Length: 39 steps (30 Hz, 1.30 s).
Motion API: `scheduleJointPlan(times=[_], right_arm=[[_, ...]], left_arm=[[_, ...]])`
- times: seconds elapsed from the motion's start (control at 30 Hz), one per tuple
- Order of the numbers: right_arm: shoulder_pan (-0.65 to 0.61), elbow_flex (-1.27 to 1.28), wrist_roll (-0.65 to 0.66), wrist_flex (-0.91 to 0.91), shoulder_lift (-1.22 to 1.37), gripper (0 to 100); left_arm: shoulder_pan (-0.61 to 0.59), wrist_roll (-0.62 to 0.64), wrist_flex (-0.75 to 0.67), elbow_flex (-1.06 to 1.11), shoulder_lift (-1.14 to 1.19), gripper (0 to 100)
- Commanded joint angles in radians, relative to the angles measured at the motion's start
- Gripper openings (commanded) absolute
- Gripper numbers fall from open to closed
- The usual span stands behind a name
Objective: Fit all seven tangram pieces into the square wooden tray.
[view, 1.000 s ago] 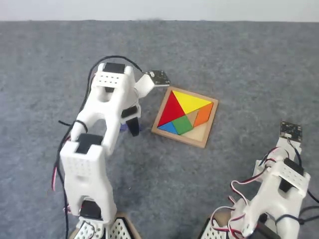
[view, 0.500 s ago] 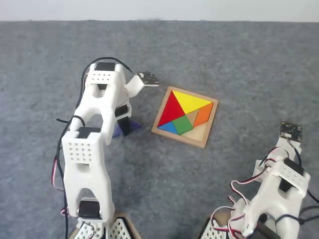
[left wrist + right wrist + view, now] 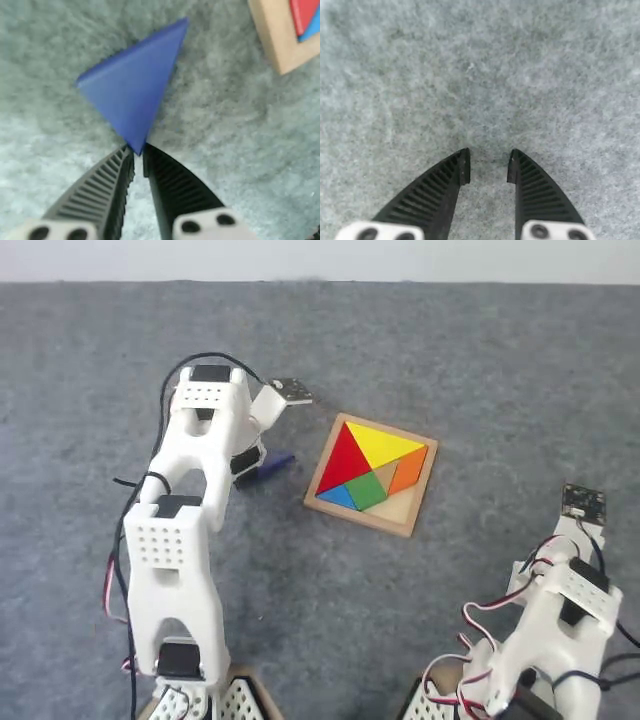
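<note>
Left wrist view: jaws pinch blue triangle point(image 3: 132, 90) near tray point(image 3: 272, 40) edge; right jaws gape.

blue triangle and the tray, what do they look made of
The blue triangle: probably painted wood, matte; flat even colour, no shine, though possibly plastic. The tray: bare light wood, judging by the pale tan rim; grain too faint to confirm.

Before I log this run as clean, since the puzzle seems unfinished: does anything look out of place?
Yes. The blue triangle is outside the wooden tray, pinched by just one corner in the left claw above the carpet. The tray itself sits at a skewed angle, with bare wood showing along one edge.
</note>
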Motion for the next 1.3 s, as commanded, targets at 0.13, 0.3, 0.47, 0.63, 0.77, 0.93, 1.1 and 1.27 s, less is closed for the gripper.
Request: scheduleJointPlan(times=[0.13, 0.3, 0.47, 0.63, 0.77, 0.93, 1.1, 1.27], right_arm=[[-0.016, 0.002, 0.003, -0.015, -0.007, 12.5], [-0.016, 0.002, 0.003, -0.015, -0.007, 12.5], [-0.016, 0.002, 0.003, -0.015, -0.007, 12.5], [-0.016, 0.002, 0.003, -0.015, -0.007, 12.5], [-0.016, 0.002, 0.003, -0.015, -0.007, 12.5], [-0.016, 0.002, 0.003, -0.015, -0.007, 12.5], [-0.016, 0.002, 0.003, -0.015, -0.007, 12.5], [-0.016, 0.002, 0.003, -0.015, -0.007, 12.5]], left_arm=[[-0.006, 0.068, 0.025, -0.024, -0.305, 2], [0.020, 0.140, -0.118, -0.021, -0.270, 17], [0.057, 0.140, -0.186, -0.025, -0.143, 21], [0.066, 0.103, -0.169, -0.027, -0.012, 21], [0.057, 0.060, -0.106, -0.027, 0.048, 21], [0.063, 0.058, -0.084, -0.027, 0.061, 21], [0.069, 0.061, -0.109, -0.041, 0.060, 11], [0.043, 0.098, -0.061, -0.143, 0.058, 1]])
